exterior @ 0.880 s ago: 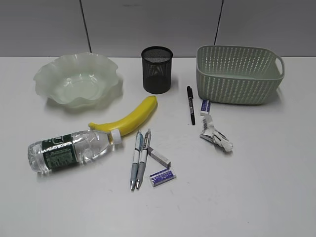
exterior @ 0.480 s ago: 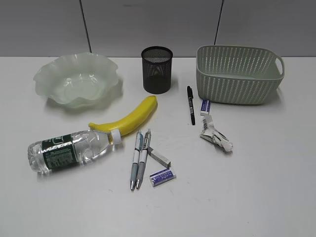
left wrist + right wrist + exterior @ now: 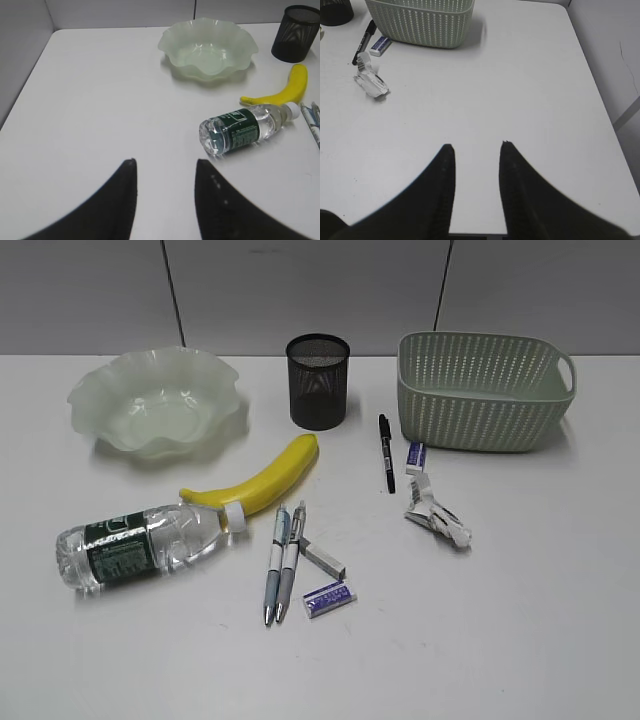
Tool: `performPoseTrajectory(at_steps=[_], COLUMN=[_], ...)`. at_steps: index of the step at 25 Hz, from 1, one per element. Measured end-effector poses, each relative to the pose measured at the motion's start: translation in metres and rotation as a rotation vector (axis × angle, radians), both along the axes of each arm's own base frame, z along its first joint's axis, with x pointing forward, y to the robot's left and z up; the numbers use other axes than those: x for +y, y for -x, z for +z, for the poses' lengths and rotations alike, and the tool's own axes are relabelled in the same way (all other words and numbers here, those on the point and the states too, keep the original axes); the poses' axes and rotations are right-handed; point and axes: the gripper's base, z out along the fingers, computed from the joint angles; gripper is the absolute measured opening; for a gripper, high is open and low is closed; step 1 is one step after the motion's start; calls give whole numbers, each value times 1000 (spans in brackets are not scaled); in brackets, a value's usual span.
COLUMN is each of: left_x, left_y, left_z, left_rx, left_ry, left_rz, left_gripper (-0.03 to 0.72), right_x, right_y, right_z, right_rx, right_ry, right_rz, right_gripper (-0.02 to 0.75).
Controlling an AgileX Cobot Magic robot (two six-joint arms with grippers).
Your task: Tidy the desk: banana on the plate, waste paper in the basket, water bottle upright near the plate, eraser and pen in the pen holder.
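A yellow banana (image 3: 262, 478) lies in front of the pale green wavy plate (image 3: 95, 392). A water bottle (image 3: 140, 543) lies on its side at the left. Two grey pens (image 3: 280, 562) and a black pen (image 3: 386, 452) lie mid-table. Erasers (image 3: 416, 456) lie at the front (image 3: 329, 598), beside the grey pens (image 3: 323, 558) and by the basket. Crumpled waste paper (image 3: 437, 515) lies in front of the green basket (image 3: 484, 390). The black mesh pen holder (image 3: 318, 381) stands at the back. My left gripper (image 3: 165, 162) and right gripper (image 3: 476, 146) are open, empty, over bare table, and neither shows in the exterior view.
A grey panelled wall runs behind the table. In the left wrist view the table's left edge (image 3: 27, 85) is close. In the right wrist view the table's right edge (image 3: 600, 95) and near edge are close.
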Motion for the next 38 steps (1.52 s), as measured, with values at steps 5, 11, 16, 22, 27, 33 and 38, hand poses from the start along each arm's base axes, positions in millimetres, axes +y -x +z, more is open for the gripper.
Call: performPoseTrajectory(at_steps=[5,11,16,22,27,33,38], left_x=[0,0,0,-3,-14,-27,-59], left_y=[0,0,0,-15,-61,-142,-221], left_z=[0,0,0,18,41,55,49], left_rx=[0,0,-1,-76,-181,-109,75], left_ry=[0,0,0,16,127,207,112], left_rz=[0,0,0,-15,-59,-78,-211], left_gripper=[290,291,290,290,290,290,290], right_x=[0,0,0,0,0,0,0], right_y=[0,0,0,0,0,0,0], right_z=[0,0,0,0,0,0,0], right_rx=[0,0,0,0,0,0,0], right_ry=[0,0,0,0,-1,-1,-1], right_rz=[0,0,0,0,1,1,1], right_gripper=[254,254,254,254,254,254,254])
